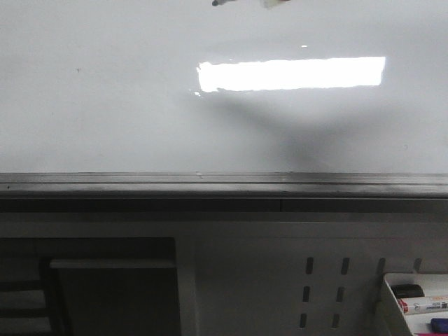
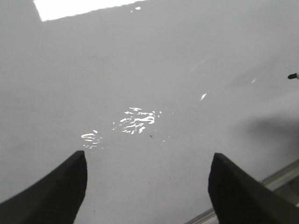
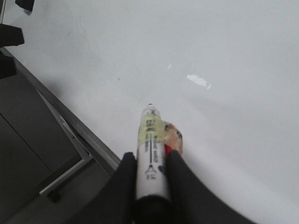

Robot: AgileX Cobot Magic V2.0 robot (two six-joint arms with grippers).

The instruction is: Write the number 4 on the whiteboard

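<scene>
The whiteboard (image 1: 105, 105) fills the upper front view, glossy white with a bright rectangular glare and a grey metal lower rim (image 1: 210, 185). No number 4 shows on it in any view. My right gripper (image 3: 150, 156) is shut on a white marker (image 3: 152, 168) whose dark tip (image 3: 149, 105) points at the whiteboard (image 3: 224, 42); whether it touches I cannot tell. The marker's tip (image 1: 220, 3) shows at the top edge of the front view. My left gripper (image 2: 147, 157) is open and empty over the whiteboard (image 2: 154, 56). The marker tip (image 2: 293, 75) appears at that view's edge.
A white tray (image 1: 389, 297) holding several markers stands at the lower right, in front of a grey perforated panel (image 1: 280, 280). The board's rim also shows in the left wrist view (image 2: 280, 179) and in the right wrist view (image 3: 70, 126).
</scene>
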